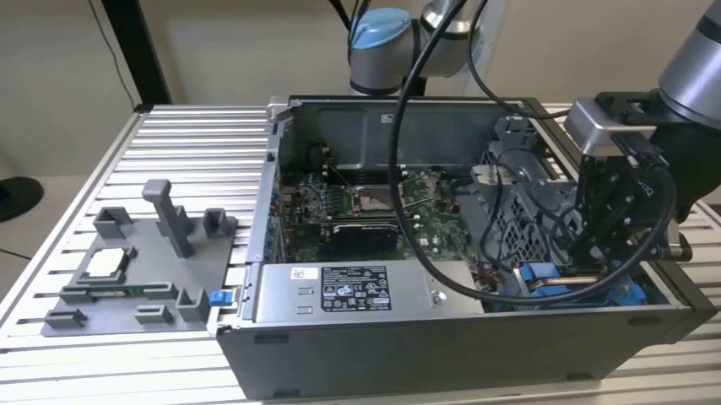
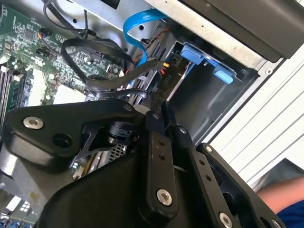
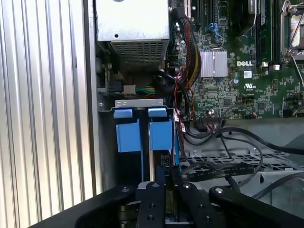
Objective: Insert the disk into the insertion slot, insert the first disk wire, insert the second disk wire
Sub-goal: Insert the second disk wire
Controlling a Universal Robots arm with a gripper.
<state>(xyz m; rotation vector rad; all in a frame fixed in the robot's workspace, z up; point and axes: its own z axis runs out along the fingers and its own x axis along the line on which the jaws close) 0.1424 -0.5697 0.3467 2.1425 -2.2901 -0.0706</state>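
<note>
My gripper [image 1: 586, 263] reaches down into the open case's front corner on the exterior view's right. In both wrist views its fingers [image 2: 154, 124] stand close together, pinching the end of a black disk wire [image 2: 118, 92] right at the insertion slot [image 3: 137, 102]. The disk's bright blue carrier [image 3: 142, 135] sits inside that grey bay, just ahead of the gripper [image 3: 171, 175]. The disk's metal body is mostly hidden. Blue fittings [image 2: 204, 58] mark the bay beyond the gripper [image 2: 159, 108]. Blue plastic [image 1: 543, 278] also shows beside the fingers in the exterior view.
A grey power-supply box [image 1: 349, 291] with a white sticker lies along the case front, with the motherboard [image 1: 360, 202] behind it. A blue flat cable [image 2: 135, 28] and loose black wires crowd the bay. A grey fixture [image 1: 135, 270] stands on the ribbed table [image 1: 192, 143]. A person's arm [image 2: 285, 199] is nearby.
</note>
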